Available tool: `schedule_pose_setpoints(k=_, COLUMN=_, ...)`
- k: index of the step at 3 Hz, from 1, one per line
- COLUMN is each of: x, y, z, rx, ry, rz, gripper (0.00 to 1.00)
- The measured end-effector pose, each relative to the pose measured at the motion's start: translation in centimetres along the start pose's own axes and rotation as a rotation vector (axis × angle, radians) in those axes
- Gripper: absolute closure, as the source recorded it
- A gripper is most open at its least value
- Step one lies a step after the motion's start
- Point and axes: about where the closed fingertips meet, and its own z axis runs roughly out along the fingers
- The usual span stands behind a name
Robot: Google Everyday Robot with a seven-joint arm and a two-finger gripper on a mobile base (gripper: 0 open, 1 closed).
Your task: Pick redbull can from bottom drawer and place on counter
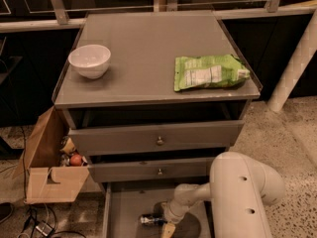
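The redbull can (150, 220) lies on its side on the floor of the open bottom drawer (128, 207), near the bottom edge of the camera view. My gripper (166, 226) reaches down into the drawer at the can's right end, touching or almost touching it; its lower part is cut off by the frame edge. My white arm (241, 192) bends in from the lower right. The counter (148, 48) is the grey cabinet top above.
A white bowl (89, 60) stands on the counter's left side and a green snack bag (208, 72) lies on its right. The two upper knobbed drawers (158, 139) are slightly pulled out. An open cardboard box (49, 167) with items stands left of the cabinet.
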Motion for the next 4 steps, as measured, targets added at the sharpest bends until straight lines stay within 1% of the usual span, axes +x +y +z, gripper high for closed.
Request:
schedule_pose_setpoints(k=1, x=0.0, y=0.0, z=0.0, rx=0.0, ry=0.0, rz=0.0, gripper=0.19)
schedule_pose_setpoints(k=4, x=0.0, y=0.01, z=0.01, rx=0.0, ry=0.0, rz=0.0, gripper=0.89)
